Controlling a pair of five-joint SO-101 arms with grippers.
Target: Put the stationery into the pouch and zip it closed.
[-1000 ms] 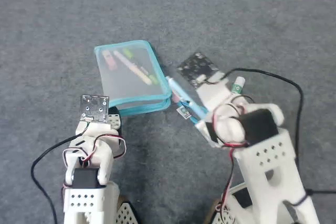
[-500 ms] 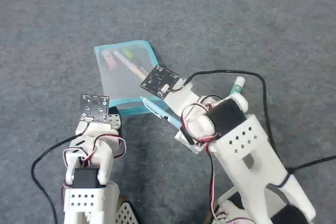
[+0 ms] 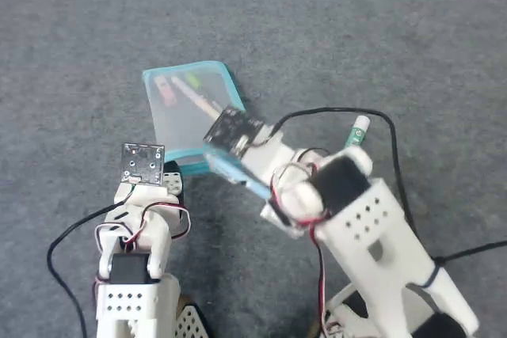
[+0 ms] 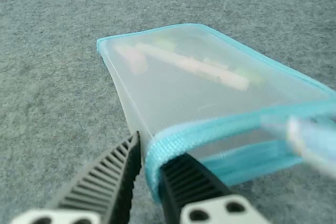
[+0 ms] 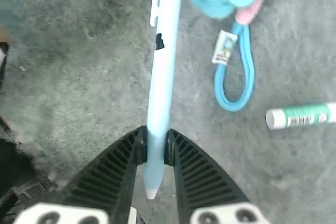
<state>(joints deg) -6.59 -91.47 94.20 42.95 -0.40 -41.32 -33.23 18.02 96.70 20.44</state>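
The pouch (image 3: 194, 116), translucent with a teal zip border, lies flat on the grey carpeted table (image 3: 396, 53). Pink, green and yellowish stationery pieces (image 3: 190, 93) show through its clear wall. The left gripper (image 4: 147, 145) is at the pouch's near corner, its two black fingers pressed together on the teal rim, one against the clear wall and one on the other side of the zip band. The right gripper (image 5: 156, 137) is beside the pouch's open side and is clamped on a pale blue pen (image 5: 163, 51) close to its writing tip. The pen's shaft points away from the fingers towards the pouch's teal edge. From the left wrist the pen's far end is a blur at the pouch's mouth, and it cannot be told whether it is inside. A blue cord loop (image 5: 236, 77) with a small tag hangs from the pouch's zip and rests on the table just beside the pen. A green-and-white glue stick (image 3: 358, 130) lies well apart from the pouch, beyond the right arm.
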